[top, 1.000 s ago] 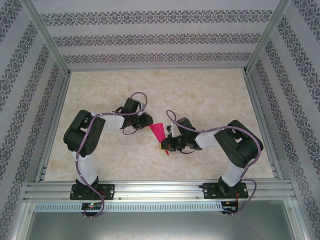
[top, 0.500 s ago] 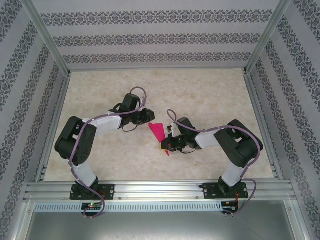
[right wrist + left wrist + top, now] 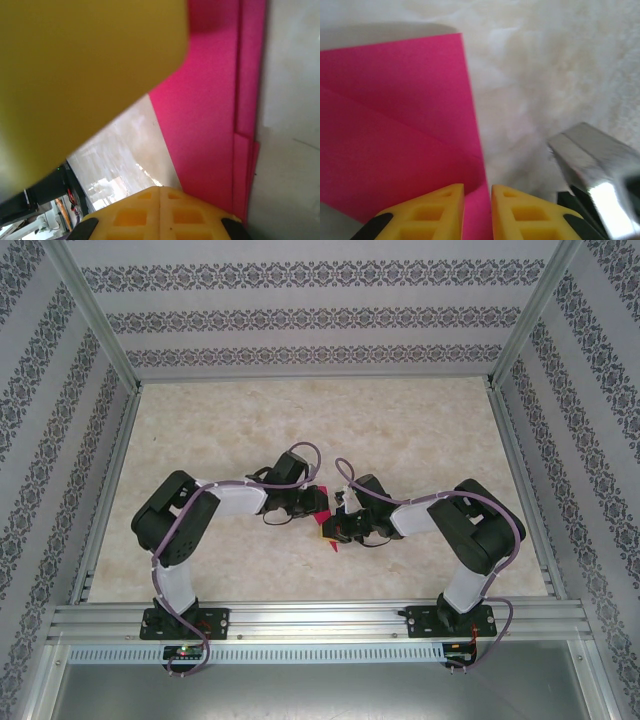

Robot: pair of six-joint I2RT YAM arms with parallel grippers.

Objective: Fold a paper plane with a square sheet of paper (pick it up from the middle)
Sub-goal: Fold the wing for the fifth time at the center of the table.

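The magenta-pink square sheet of paper (image 3: 335,543) lies partly folded on the table between the two grippers, mostly covered by them from above. In the left wrist view the paper (image 3: 395,125) shows diagonal creases and a straight right edge. My left gripper (image 3: 477,192) sits over the paper's far, wide part, its yellow fingers a narrow gap apart with pink paper showing in the gap. My right gripper (image 3: 160,192) is shut, fingertips pressed together beside the layered paper (image 3: 210,110). Seen from above, the left gripper (image 3: 313,505) and right gripper (image 3: 335,525) are almost touching.
The pale marbled table (image 3: 420,430) is walled by patterned panels and aluminium rails (image 3: 300,620). A shiny metal part (image 3: 595,160) stands close on the right of the left fingers. A blurred yellow shape (image 3: 85,65) looms near the right wrist lens.
My left arm has swung right and toward the near edge, bringing its gripper onto the paper and covering most of it. The right arm and the paper have stayed put.
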